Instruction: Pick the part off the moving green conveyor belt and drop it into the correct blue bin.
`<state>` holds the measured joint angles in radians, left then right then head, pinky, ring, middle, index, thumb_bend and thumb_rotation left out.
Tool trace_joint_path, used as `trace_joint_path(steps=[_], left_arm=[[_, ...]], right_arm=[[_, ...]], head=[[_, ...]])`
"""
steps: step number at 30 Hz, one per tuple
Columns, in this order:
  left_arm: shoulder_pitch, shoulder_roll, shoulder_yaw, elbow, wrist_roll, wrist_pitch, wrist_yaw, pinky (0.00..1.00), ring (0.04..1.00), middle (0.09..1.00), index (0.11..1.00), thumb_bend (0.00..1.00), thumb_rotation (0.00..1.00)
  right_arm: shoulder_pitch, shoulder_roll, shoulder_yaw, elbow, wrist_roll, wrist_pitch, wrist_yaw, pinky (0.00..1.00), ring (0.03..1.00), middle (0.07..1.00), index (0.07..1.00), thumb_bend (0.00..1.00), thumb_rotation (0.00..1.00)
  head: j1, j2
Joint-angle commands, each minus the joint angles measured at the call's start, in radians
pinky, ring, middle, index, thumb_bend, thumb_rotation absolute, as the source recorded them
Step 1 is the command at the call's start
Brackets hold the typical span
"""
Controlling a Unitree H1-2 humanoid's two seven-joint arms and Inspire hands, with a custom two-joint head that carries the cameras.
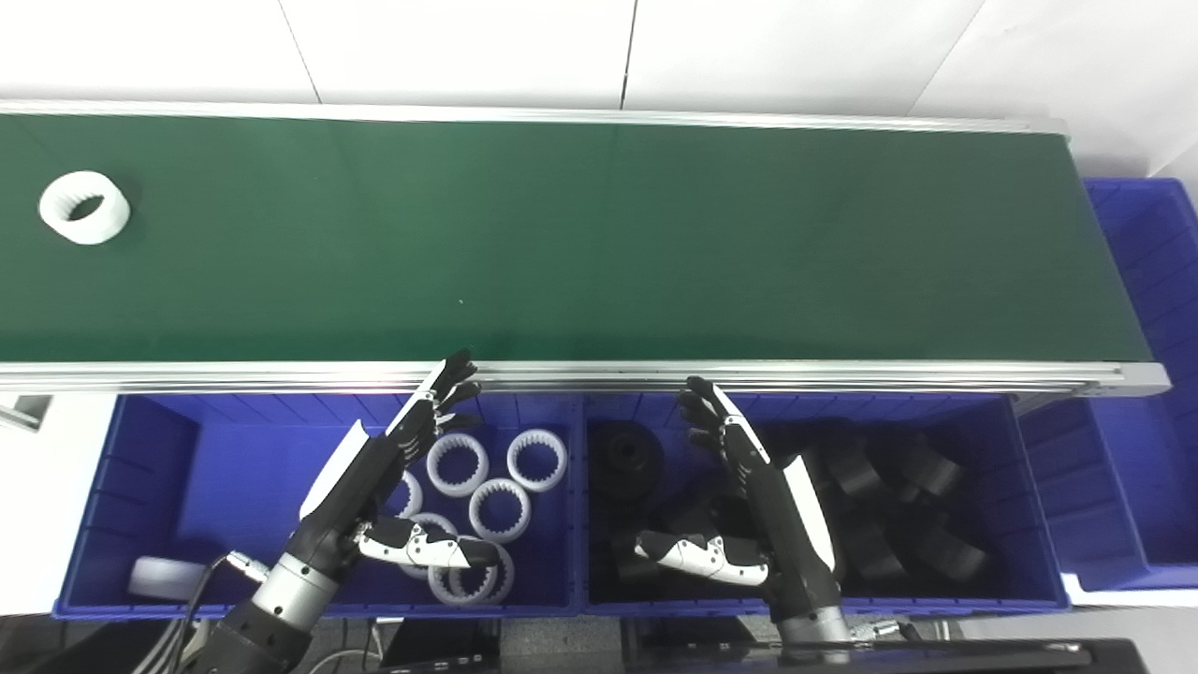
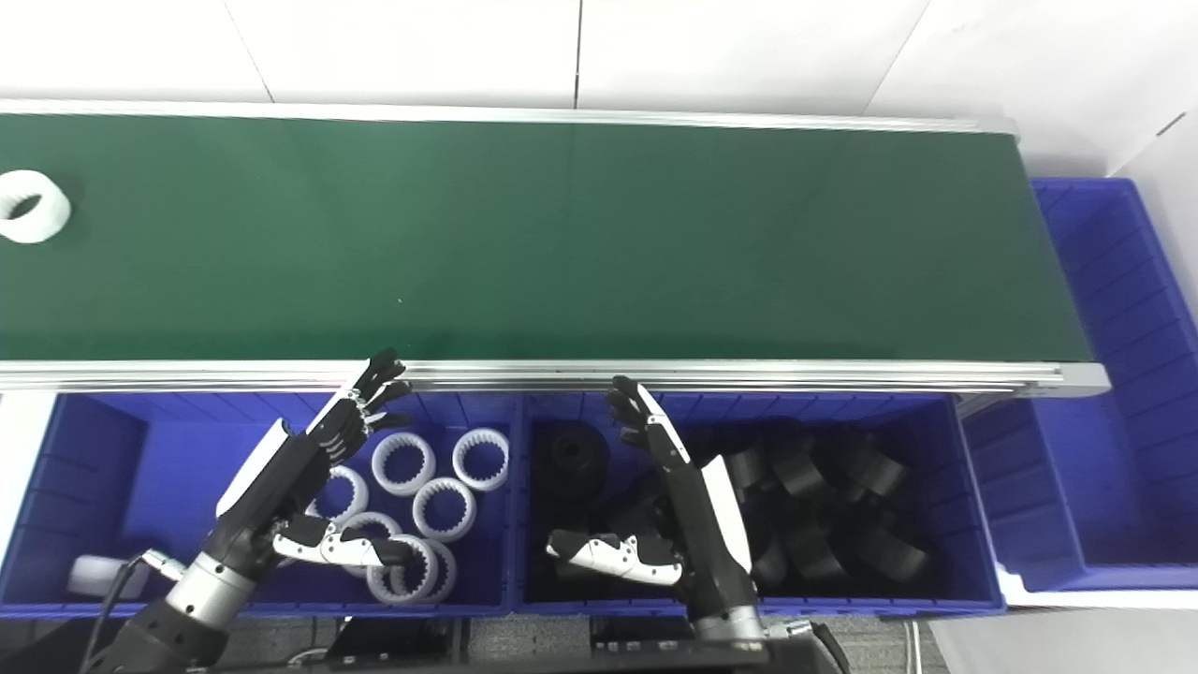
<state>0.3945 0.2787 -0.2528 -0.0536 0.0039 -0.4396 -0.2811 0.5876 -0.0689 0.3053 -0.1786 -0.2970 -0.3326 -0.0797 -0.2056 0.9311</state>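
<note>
Both hands, left hand (image 1: 374,468) and right hand (image 1: 758,487), wait empty with fingers spread; white ring (image 1: 84,208) on belt (image 1: 599,243) probably needs the left reaching.

Green conveyor belt (image 1: 599,234) with white toothed ring (image 1: 84,207) far left.

Conveyor belt (image 1: 599,234): matt green, smooth. Side rail (image 1: 749,376): brushed metal. Blue bins (image 1: 150,440): glossy ribbed plastic. Ring (image 1: 84,207): white plastic.

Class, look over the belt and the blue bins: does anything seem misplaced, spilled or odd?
Nothing stands out. One white ring sits on the belt; white rings fill the left bin, black parts the right bin. Both the left hand and right hand hover open, empty.
</note>
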Motion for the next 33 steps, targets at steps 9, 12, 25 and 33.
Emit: trace_joint_path(steps=[9, 12, 25, 33], left_arm=[[0.004, 0.0, 0.007, -0.017, -0.006, -0.03, -0.01, 0.84, 0.943, 0.985, 1.0, 0.86, 0.25], [0.002, 0.0, 0.006, -0.018, 0.006, -0.03, -0.001, 0.84, 0.941, 0.985, 1.0, 0.86, 0.25], [-0.002, -0.008, 0.008, -0.006, -0.012, -0.03, -0.017, 0.84, 0.946, 0.988, 1.0, 0.86, 0.24], [0.006, -0.008, -0.011, 0.023, 0.045, -0.03, 0.038, 0.82, 0.93, 0.981, 1.0, 0.88, 0.28]], right_arm=[[0.006, 0.009, -0.002, -0.015, 0.008, -0.059, -0.003, 0.82, 0.876, 0.881, 0.924, 0.89, 0.44], [0.005, 0.01, -0.003, -0.014, 0.003, -0.059, -0.005, 0.82, 0.876, 0.882, 0.927, 0.89, 0.44], [0.0, 0.007, -0.005, -0.005, 0.006, -0.066, -0.003, 0.82, 0.879, 0.881, 0.925, 0.89, 0.44], [0.003, -0.004, -0.01, 0.049, 0.004, -0.102, -0.009, 0.83, 0.881, 0.89, 0.931, 0.89, 0.46]], head=[[0.001, -0.006], [0.001, -0.008], [0.004, -0.013], [0.165, -0.152]])
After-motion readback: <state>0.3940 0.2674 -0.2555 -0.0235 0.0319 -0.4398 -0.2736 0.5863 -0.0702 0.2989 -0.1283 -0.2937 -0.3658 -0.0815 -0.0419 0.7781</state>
